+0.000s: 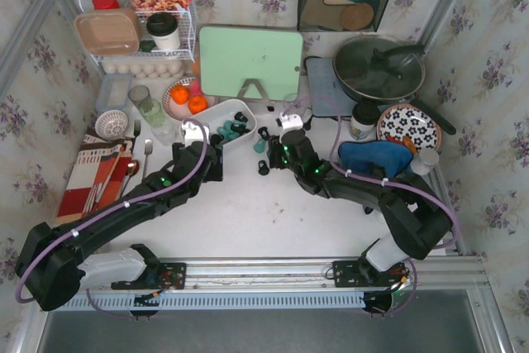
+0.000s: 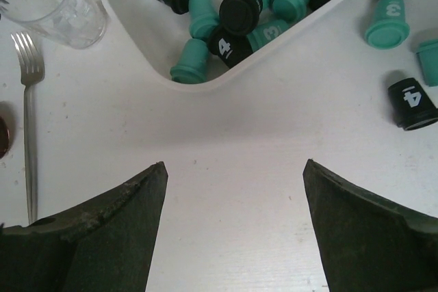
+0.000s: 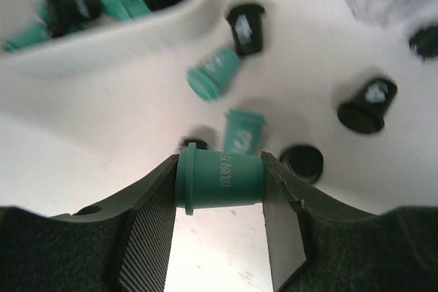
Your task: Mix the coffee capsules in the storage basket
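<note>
Pinching a teal green tapered plastic capsule (image 3: 220, 177) sideways in my half-closed right pincer (image 3: 220, 163), I see the shallow white plastic tub (image 3: 109, 42) upper left of frame; my left pincer (image 2: 235, 165) gapes wide, empty.

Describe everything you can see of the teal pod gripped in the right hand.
The teal pod is a small tapered cup, smooth and plastic-looking, with a flanged rim at its wider end and pale printed characters on its side. It lies sideways, clamped end to end between the two fingers of the right hand, rim against one finger and narrow end against the other. Only those fingers visibly touch it; it is held clear of the table.
</note>
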You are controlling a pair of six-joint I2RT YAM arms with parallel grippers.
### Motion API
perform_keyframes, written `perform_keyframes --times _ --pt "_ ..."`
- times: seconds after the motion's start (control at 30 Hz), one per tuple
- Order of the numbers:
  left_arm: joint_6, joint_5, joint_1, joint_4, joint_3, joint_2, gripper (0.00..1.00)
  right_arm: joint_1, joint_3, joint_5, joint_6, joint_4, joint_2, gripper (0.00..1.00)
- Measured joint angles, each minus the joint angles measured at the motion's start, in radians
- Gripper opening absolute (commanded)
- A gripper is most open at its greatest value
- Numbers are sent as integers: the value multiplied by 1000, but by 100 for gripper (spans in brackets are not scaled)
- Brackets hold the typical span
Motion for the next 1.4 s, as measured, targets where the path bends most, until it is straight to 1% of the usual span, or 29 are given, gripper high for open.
perform_keyframes --times 0.1,0.17,0.33,0.37,0.4,0.43,0.5,0.63,0.77,0.87,0.97,1.03,1.13,1.23,1.4 --pt "8 0 0 -2 -16 -14 83 0 73 -34 -14 0 -13 31" --pt "16 0 0 -2 -24 -23 83 0 144 -59 -19 6 17 31" --pt "26 1 0 2 -53 -51 85 0 372 -110 -55 7 205 31" --pt "26 3 0 3 -57 -57 91 0 430 -119 -64 4 256 31" --pt "26 3 0 3 -61 -62 99 0 488 -128 -71 3 308 32" --pt "26 3 0 0 -64 -67 99 0 541 -130 -74 2 357 33" --pt "21 2 7 -15 -64 -78 99 0 644 -130 -81 -7 456 38" --pt "0 5 29 -34 -73 -134 99 -2 785 -127 -88 -58 604 49" --pt "-11 21 35 -31 -113 -197 99 -2 856 -126 -84 -108 684 64" --pt "-10 47 37 -11 -143 -216 99 -3 871 -126 -72 -146 691 72" --pt "-10 94 38 9 -151 -208 99 -7 856 -123 -72 -172 658 78" --pt "-6 134 38 30 -150 -190 99 -8 834 -120 -73 -181 614 78" --pt "-6 190 38 50 -142 -151 93 -10 787 -99 -80 -186 534 78" --pt "-6 253 36 85 -123 -93 90 -9 680 -72 -96 -188 422 77" --pt "-12 339 12 136 -56 41 86 -9 429 -31 -101 -174 207 77"
